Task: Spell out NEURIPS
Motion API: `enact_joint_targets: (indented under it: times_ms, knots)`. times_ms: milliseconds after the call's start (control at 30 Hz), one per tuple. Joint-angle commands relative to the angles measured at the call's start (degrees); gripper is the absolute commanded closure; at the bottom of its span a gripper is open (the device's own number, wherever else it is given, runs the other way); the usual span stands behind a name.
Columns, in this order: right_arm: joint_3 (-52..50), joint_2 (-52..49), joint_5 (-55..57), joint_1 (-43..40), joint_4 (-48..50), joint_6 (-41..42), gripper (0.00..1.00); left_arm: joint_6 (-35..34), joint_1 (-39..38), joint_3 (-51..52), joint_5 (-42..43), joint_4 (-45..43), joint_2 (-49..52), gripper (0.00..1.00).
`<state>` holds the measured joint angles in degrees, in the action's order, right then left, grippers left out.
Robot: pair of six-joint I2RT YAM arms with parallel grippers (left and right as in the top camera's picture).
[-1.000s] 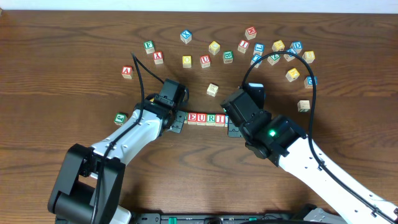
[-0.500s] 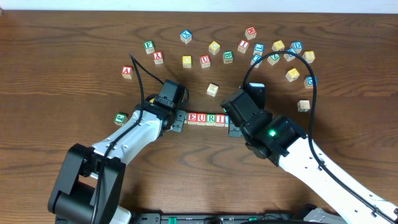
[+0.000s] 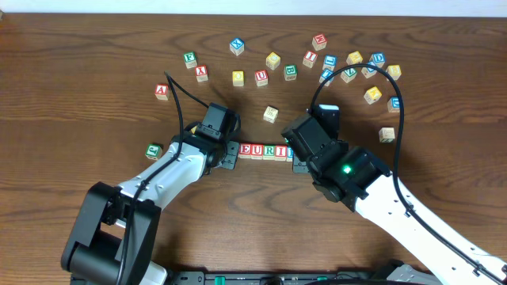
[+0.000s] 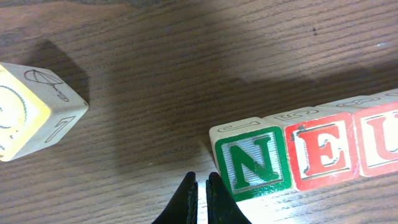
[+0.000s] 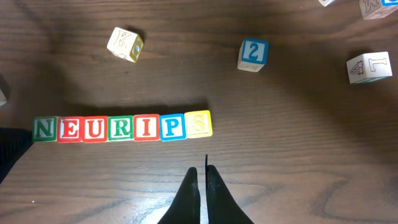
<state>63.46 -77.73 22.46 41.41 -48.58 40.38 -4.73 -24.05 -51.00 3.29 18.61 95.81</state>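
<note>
A row of letter blocks [image 5: 122, 127] reads N E U R I P S in the right wrist view. From overhead only E U R I [image 3: 264, 150] show between the arms. My left gripper [image 4: 202, 179] is shut and empty, its tips just left of the green N block [image 4: 252, 158]. My right gripper [image 5: 201, 171] is shut and empty, a little in front of the yellow S block [image 5: 199, 122].
Many loose letter blocks lie scattered at the back of the table, such as one [image 3: 271, 114] just behind the row and one [image 3: 154, 150] left of my left arm. A yellow-faced block [image 4: 34, 111] lies left of the N.
</note>
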Motion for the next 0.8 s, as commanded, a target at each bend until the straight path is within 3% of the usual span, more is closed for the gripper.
enact_joint_targets:
  times_ms: [0,500,767]
  knots:
    - [-0.13,0.15,1.42,-0.61,-0.11,0.94,0.99,-0.74,0.24,0.68,1.29,-0.11,0.44,0.93]
    - [-0.13,0.15,1.90,-0.74,-0.28,0.94,0.99,-0.66,0.24,0.68,1.16,-0.35,0.44,0.92]
    - [-0.13,0.15,2.91,-5.01,-0.98,0.24,0.99,-0.52,0.31,0.39,-4.31,-0.50,-0.68,0.92]
